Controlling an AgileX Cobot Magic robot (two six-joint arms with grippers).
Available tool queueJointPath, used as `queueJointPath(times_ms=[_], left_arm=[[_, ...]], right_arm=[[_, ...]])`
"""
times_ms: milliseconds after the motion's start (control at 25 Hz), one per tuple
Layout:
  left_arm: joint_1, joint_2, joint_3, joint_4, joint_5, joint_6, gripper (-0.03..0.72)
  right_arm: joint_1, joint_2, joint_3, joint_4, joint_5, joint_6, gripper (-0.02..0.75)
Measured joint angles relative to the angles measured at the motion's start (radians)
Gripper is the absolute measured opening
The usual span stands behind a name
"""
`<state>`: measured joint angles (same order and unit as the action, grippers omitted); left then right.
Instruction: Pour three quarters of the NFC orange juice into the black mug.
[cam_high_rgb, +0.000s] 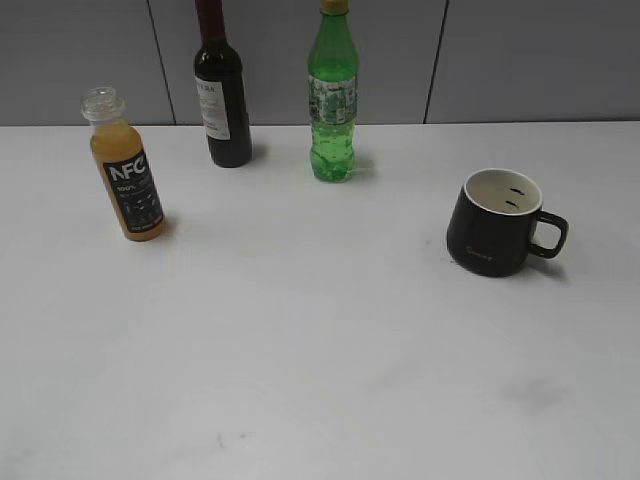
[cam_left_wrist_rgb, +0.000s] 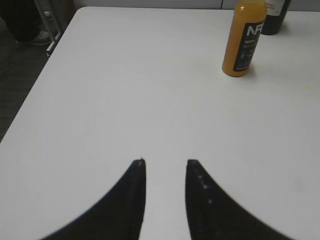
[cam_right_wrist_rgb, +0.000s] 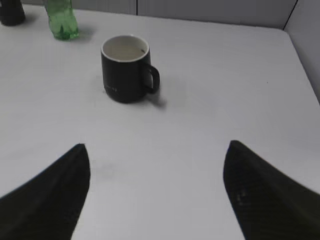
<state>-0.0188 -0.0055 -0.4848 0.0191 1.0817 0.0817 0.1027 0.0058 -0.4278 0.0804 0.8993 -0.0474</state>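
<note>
Fingers of the left gripper (cam_left_wrist_rgb: 165, 162) stand slightly parted, grasping nothing; the right gripper (cam_right_wrist_rgb: 155, 147) gapes wide over bare white table (cam_high_rgb: 320, 360). The capless NFC orange juice bottle (cam_high_rgb: 124, 170) stands upright far left — the black mug (cam_high_rgb: 497, 222), handle rightward, sits well apart at right.

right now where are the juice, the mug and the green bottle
juice (cam_high_rgb: 131, 190), exterior view, on its black label
mug (cam_high_rgb: 492, 235), exterior view, on its black outer wall
green bottle (cam_high_rgb: 333, 100), exterior view, on its label band
</note>
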Motion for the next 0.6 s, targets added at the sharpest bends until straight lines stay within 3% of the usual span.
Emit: queueJointPath(times_ms=[160, 360, 600], left_arm=[[0.000, 0.000, 0.000, 0.000, 0.000, 0.000, 0.221], [0.000, 0.000, 0.000, 0.000, 0.000, 0.000, 0.221], [0.000, 0.000, 0.000, 0.000, 0.000, 0.000, 0.221]], right_arm=[[0.000, 0.053, 0.007, 0.000, -0.165, 0.014, 0.669], [0.000, 0.186, 0.101, 0.000, -0.425, 0.018, 0.673], [0.000, 0.421, 0.209, -0.007, -0.841, 0.019, 0.673]])
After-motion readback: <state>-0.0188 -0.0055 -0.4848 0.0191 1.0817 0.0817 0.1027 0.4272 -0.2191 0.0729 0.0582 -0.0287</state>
